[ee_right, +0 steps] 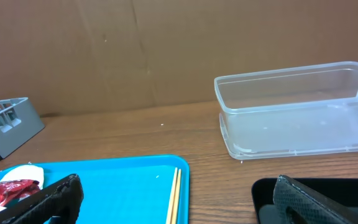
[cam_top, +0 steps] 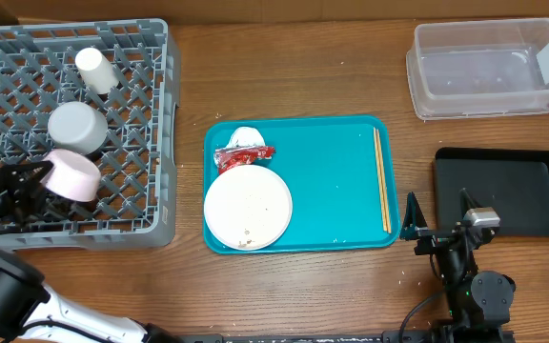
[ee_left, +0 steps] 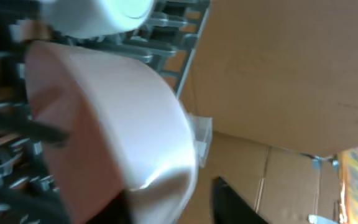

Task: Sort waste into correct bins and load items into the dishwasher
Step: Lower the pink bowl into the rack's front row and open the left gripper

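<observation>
In the grey dishwasher rack lie a white cup, a grey-blue bowl and a pinkish bowl. My left gripper is at the pinkish bowl; its rim sits between the jaws, which stand open with a gap on one side. On the teal tray are a white plate, a red wrapper, a white tissue and chopsticks. My right gripper hangs open and empty between the teal tray and the black tray. The clear tub is empty.
In the right wrist view the chopsticks lie along the teal tray's right edge, with the clear tub behind and a cardboard wall at the back. The rack's corner shows at far left.
</observation>
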Tool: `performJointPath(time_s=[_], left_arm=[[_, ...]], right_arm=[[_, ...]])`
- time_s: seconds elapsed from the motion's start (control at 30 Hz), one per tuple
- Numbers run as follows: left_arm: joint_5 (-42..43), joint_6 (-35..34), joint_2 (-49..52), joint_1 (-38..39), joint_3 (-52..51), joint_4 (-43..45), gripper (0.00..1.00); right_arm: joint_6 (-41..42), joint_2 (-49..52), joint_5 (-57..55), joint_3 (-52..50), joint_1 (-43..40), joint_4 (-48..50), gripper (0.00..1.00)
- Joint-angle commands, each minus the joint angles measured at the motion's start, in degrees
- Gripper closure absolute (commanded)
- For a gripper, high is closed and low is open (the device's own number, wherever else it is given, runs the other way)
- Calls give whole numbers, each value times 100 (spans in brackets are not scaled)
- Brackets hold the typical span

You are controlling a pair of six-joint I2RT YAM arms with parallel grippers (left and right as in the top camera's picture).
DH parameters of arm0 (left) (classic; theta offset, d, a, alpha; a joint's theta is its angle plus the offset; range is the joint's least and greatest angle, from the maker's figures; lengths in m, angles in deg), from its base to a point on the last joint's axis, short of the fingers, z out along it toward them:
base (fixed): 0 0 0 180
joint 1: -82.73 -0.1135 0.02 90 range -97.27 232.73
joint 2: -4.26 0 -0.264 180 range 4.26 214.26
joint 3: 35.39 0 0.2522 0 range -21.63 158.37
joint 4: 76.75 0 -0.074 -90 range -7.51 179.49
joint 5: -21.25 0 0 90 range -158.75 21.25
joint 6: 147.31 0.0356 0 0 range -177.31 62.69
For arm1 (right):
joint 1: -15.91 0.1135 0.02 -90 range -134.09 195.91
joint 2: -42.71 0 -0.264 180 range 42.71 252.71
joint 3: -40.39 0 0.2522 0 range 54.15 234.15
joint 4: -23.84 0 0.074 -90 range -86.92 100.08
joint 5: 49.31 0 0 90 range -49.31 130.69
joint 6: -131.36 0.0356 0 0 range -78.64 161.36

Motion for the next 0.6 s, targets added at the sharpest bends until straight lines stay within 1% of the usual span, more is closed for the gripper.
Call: performJointPath(time_s=[0.0,0.07,0.2,0.33,0.47,0.53,0.57], left_arm=[[-382,-264,55,-149,-17,-15,55],[-466,-450,55,-234,-15,-15,53],[-461,-861,52,-468,76,-26,51],[-708,-935,52,-671,413,-238,50],[-1088,-953,52,-732,949,-730,50],[-1108,-938,50,-730,1191,-1014,55],[-1108,-933,48,-708,1290,-1080,65]], right_arm=[[24,-57,7,-61,-24,22,0],[24,-57,7,-61,-24,22,0],[24,-57,7,-61,-24,22,0],[24,-57,7,-61,-24,22,0],[24,-57,7,-61,-24,22,0],[24,-57,7,-61,-24,22,0],[24,-57,7,-61,-24,22,0]])
